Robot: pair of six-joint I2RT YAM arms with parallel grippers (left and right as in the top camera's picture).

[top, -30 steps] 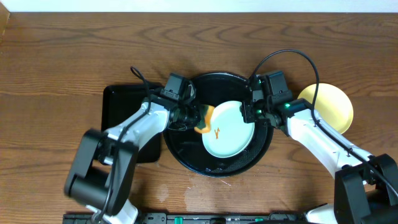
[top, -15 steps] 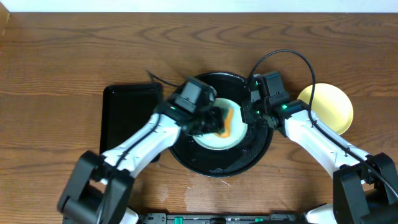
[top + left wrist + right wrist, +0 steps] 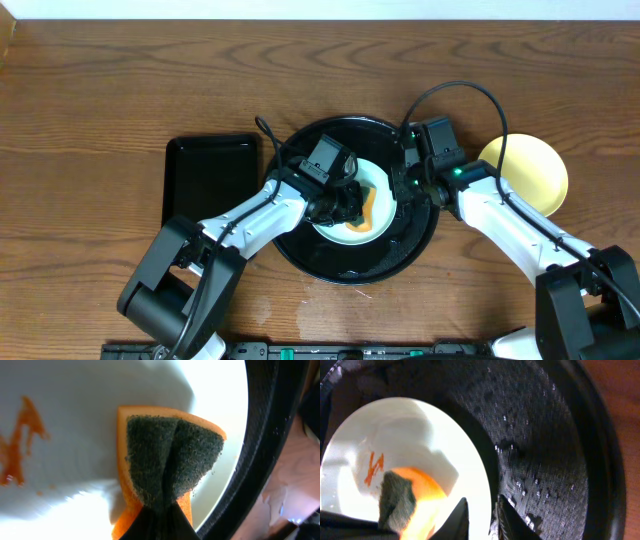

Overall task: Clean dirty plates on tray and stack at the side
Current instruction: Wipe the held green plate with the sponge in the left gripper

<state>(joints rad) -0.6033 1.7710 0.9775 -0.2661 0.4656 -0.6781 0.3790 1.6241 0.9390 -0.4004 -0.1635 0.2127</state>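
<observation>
Plate being cleaned: the mint-blue plate (image 3: 386, 186) lies inside the round black tray (image 3: 300, 245), about at its middle. From above it is partly covered by the left gripper and the sponge.
Dirt: an orange smear (image 3: 20, 440) streaks the plate's glossy face. It is close to the sponge but not under it.
Sponge: the sponge (image 3: 170, 460) is orange with a dark green scouring side. It is folded along its middle and pressed flat against the plate, near the plate's rim.
Left gripper: the left gripper (image 3: 157, 521) has its fingers pinched together on the folded sponge, and it hangs over the left part of the plate.
Right gripper: the right gripper (image 3: 483, 517) is at the plate's right edge. One finger is over the plate's face and the other over the tray floor, with the rim loose in the narrow gap between them.
Tray: it sits midway between the left and right edges of the table (image 3: 100, 90), and roughly midway between the far and near edges. Small droplets (image 3: 520, 480) bead on its black floor beside the plate.
Yellow plate: the yellow plate (image 3: 535, 170) rests on the bare wood outside the tray, toward the table's right edge. The right arm crosses its near-left part.
Other tray: the rectangular black tray (image 3: 205, 175) lies just beside the round tray, on the side toward the table's left edge, with the left arm passing over its near right corner.
</observation>
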